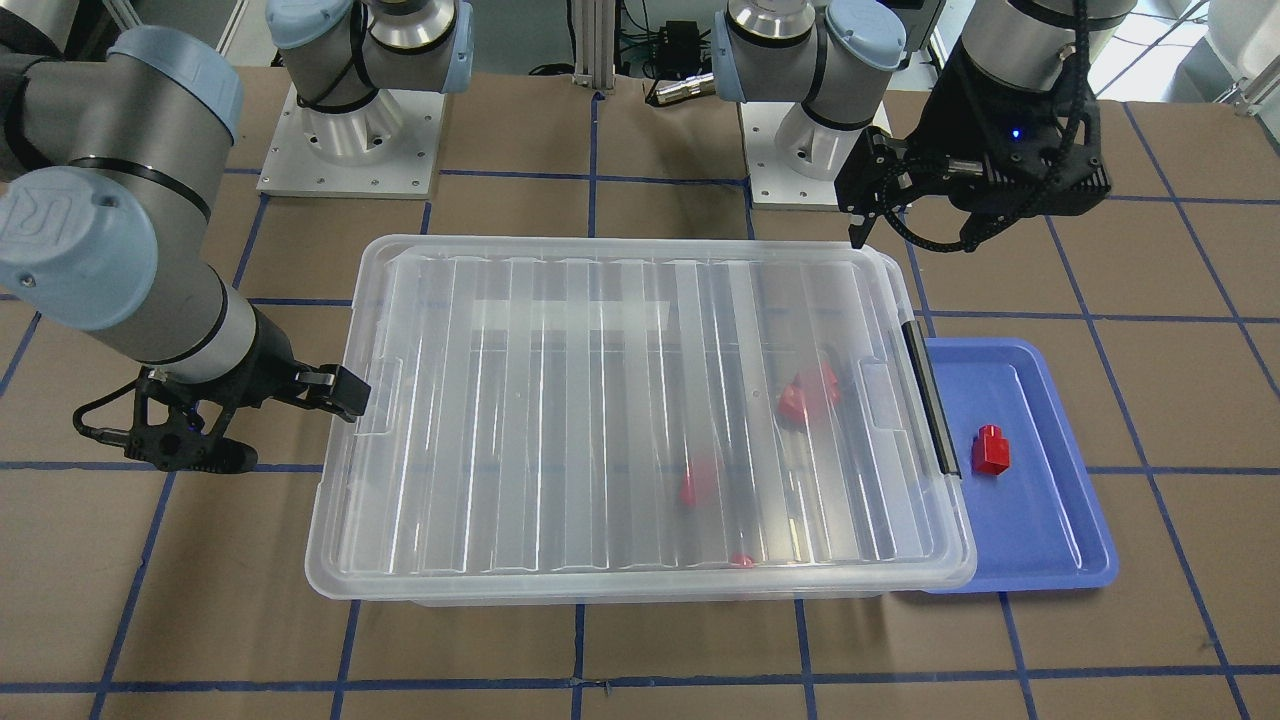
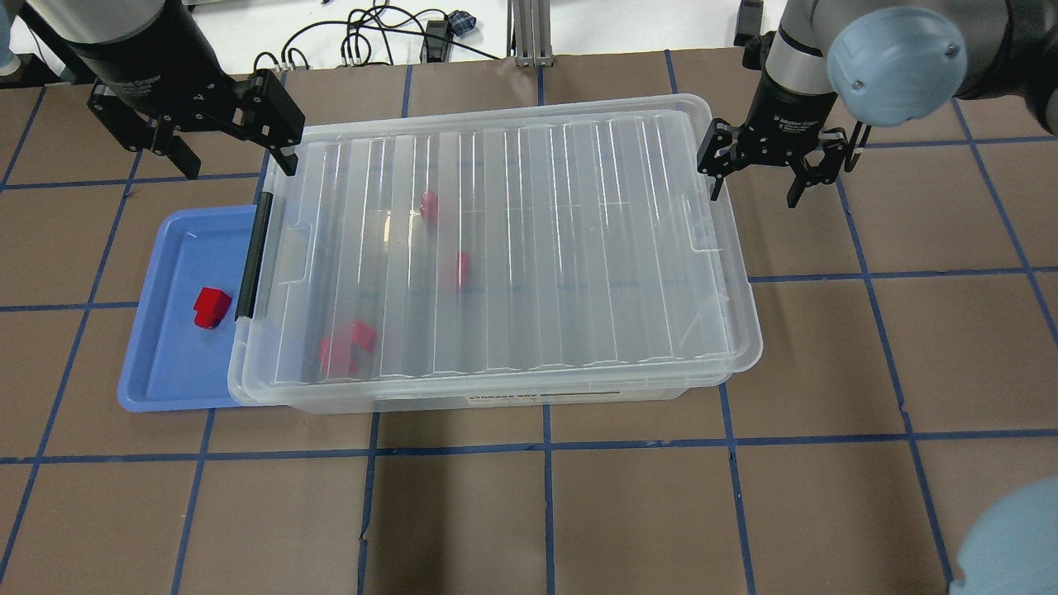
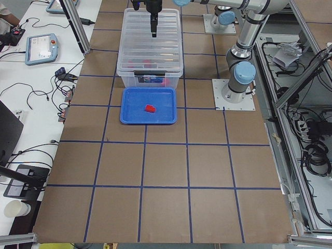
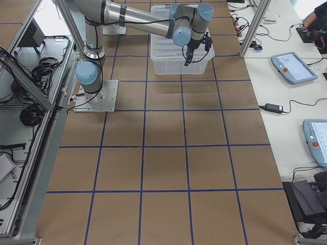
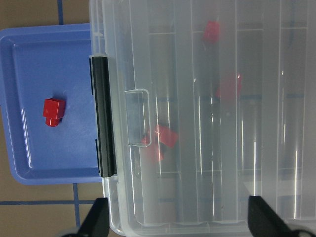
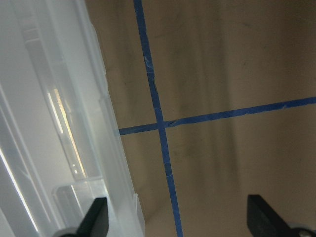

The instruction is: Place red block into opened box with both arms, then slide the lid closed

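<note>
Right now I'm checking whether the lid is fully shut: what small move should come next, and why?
Probably the right gripper should nudge the lid toward the black handle: the lid's rim seems to overhang the box at that gripper's end, and it sits open just beside that edge.

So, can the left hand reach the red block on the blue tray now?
Probably yes. The red block lies uncovered on the blue tray, clear of the lid, and the open left hand hangs near that end of the box.
</note>
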`<state>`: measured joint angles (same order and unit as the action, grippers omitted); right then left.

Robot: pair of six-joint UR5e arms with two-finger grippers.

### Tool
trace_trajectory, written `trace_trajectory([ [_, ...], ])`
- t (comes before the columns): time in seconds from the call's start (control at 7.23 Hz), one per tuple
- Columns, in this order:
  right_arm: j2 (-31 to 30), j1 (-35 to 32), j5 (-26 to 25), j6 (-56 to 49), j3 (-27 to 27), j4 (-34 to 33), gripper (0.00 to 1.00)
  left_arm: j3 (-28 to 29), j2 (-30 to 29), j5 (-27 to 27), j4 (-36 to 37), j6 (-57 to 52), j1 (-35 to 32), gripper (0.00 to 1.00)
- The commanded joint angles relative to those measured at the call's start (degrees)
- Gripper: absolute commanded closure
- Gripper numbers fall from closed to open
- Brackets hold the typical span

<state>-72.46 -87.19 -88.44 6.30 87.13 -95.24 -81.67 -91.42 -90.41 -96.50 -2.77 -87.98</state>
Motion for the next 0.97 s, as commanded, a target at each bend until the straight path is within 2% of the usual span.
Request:
trace_trajectory([
  [0.0, 1.1, 0.0, -0.1, -0.3, 0.0, 0.0, 0.00, 0.6, 0.2, 0.2, 0.0, 0.0, 0.0, 0.00],
  [0.69, 1.5, 1.6, -1.5, -6.0, -0.6, -1.4, 0.00, 0.1, -0.1, -0.1, 0.0, -0.2, 0.4, 0.00],
  [0.83, 1.4, 3.1, -3.4, -6.6, -0.8, -1.7, 0.00, -0.2, -0.3, -0.1, 0.0, -0.1, 0.4, 0.00],
])
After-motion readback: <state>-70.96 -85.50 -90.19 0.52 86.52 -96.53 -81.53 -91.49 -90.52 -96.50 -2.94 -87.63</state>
